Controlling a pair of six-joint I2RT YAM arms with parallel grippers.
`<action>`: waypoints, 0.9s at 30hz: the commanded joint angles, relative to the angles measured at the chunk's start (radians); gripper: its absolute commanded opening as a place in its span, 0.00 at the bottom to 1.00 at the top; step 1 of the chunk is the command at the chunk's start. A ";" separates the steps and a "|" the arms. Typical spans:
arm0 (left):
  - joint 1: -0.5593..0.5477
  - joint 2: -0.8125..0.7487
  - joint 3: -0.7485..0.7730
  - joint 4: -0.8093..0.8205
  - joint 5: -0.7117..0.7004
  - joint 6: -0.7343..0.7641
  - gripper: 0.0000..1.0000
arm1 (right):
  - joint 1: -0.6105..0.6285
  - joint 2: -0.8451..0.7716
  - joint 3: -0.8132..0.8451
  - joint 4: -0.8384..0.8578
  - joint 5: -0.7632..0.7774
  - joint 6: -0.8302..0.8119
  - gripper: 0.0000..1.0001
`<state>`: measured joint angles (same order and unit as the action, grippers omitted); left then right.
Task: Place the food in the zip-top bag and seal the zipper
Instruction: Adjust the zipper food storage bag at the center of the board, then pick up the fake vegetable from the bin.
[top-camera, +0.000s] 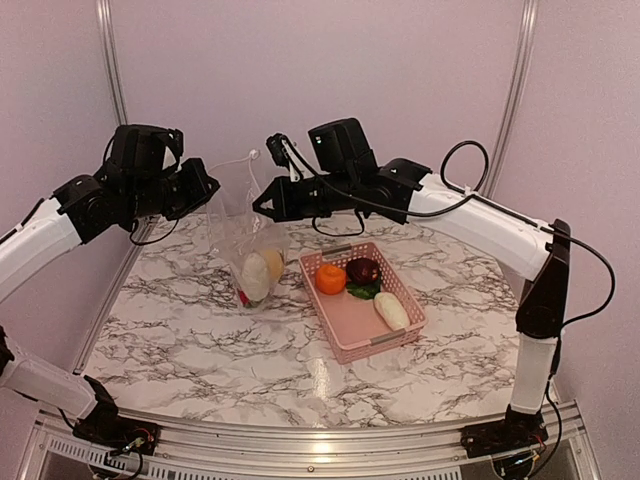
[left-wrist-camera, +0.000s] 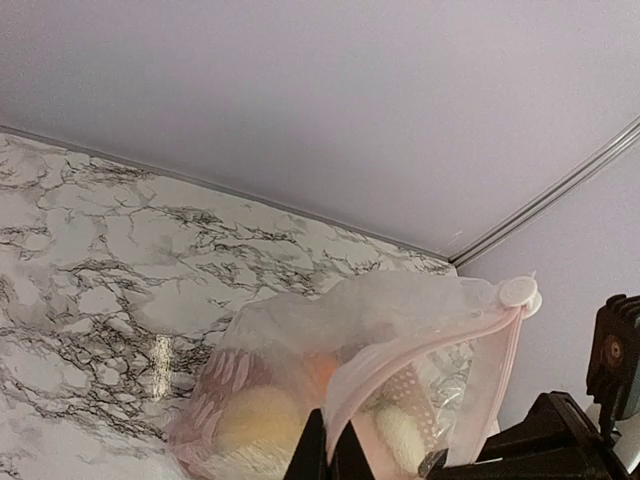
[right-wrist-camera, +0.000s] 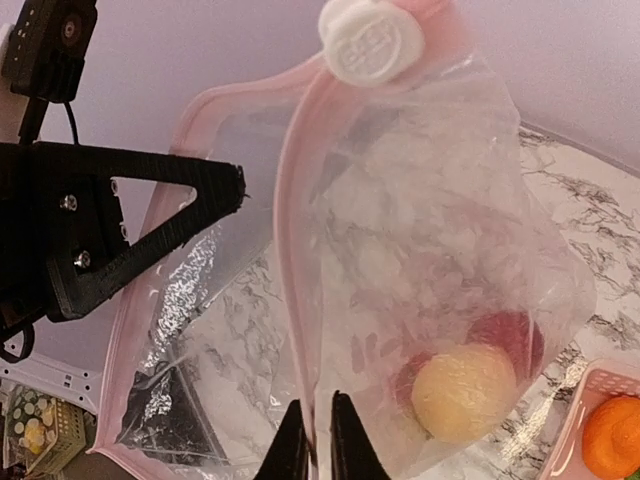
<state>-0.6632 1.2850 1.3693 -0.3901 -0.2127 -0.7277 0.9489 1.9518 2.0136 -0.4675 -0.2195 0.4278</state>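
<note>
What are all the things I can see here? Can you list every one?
zip-top bag: one, clear with a pink mouth edge, held up over the table between both grippers
slider: one, white, at one end of the bag's mouth
food in the bag: at least three, a yellow ball, something red, a pale whitish piece, at the bag's bottom
basket: one, pink, on the table right of the bag
food in the basket: four, an orange ball, a dark purple ball, a green bit, a pale elongated piece
table: one, white marble with dark veins
left gripper: one, black, shut on the bag's edge
right gripper: one, black, slightly open at the bag's edge
</note>
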 joint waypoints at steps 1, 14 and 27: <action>0.014 0.025 0.049 -0.080 0.004 0.073 0.00 | 0.003 -0.036 0.059 0.015 -0.030 0.024 0.16; 0.016 0.061 -0.023 -0.114 0.054 0.064 0.00 | -0.087 -0.170 -0.104 -0.021 -0.048 0.031 0.57; 0.016 0.091 -0.046 -0.099 0.088 0.075 0.00 | -0.205 -0.408 -0.450 -0.217 0.087 -0.069 0.57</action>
<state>-0.6525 1.3540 1.3251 -0.4763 -0.1383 -0.6796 0.7635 1.6001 1.5791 -0.5835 -0.2131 0.4099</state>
